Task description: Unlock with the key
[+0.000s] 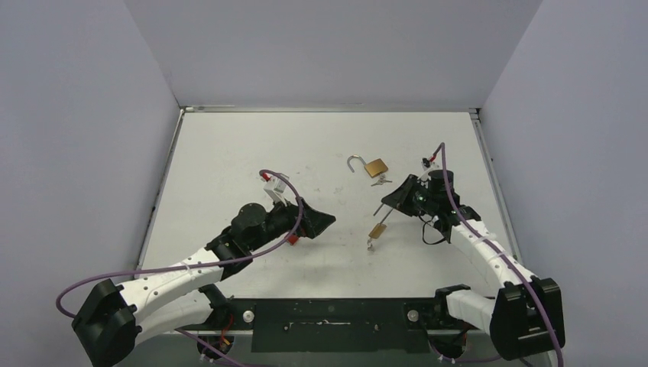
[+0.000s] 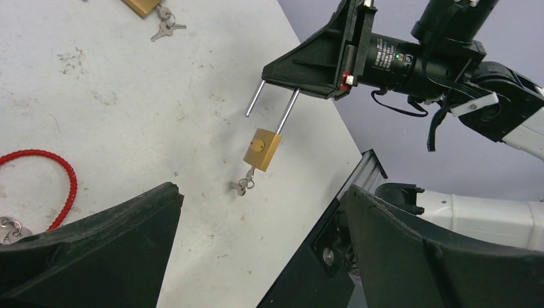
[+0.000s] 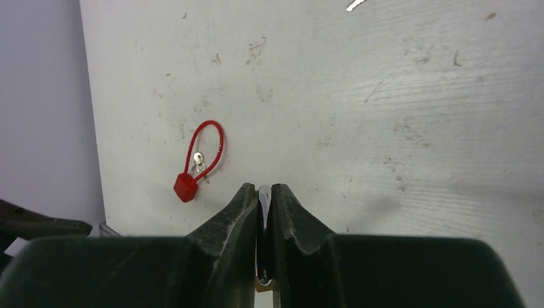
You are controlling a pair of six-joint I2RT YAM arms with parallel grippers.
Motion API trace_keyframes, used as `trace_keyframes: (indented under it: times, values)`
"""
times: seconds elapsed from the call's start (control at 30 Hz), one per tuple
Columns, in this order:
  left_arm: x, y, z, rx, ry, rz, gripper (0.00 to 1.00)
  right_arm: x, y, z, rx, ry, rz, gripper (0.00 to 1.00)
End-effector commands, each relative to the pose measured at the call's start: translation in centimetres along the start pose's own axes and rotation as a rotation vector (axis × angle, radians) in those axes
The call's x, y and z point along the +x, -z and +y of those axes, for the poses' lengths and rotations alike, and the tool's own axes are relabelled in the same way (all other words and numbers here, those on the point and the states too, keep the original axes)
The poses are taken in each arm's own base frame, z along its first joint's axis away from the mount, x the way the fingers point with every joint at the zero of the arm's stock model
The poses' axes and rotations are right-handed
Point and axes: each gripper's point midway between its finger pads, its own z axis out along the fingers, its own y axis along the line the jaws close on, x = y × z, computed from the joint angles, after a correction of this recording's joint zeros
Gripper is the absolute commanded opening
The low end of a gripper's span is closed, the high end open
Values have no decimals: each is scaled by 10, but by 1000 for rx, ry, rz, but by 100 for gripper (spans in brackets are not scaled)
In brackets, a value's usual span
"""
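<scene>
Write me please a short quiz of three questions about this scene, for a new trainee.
1. True or false: the left gripper is shut on a key.
2. Choose one: the right gripper holds the hanging padlock by
A. its brass body
B. its shackle
C. its key ring
3. Fill in the word: the second padlock, lying on the table, has its shackle ____.

Key
1. False: it is open and holds nothing.
2. B
3. open
</scene>
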Motion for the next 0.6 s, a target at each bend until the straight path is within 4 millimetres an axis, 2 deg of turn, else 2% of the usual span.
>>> trace_keyframes:
  times: [0.0,0.27,0.47,0.57]
  values:
    - [0,-1,5,-32,25,-3,97,-23,-18,2,-58,-53,-19,0]
    - [5,4,16,-78,43,2,97,-42,-69,-11,-31,-81,33,0]
    - [5,6,25,-115,44,-5,97,-48,-103,-1,-158,-20,35,0]
    - [9,6,31,-146,44,16,97,-48,-119,6,-241,17,38,3]
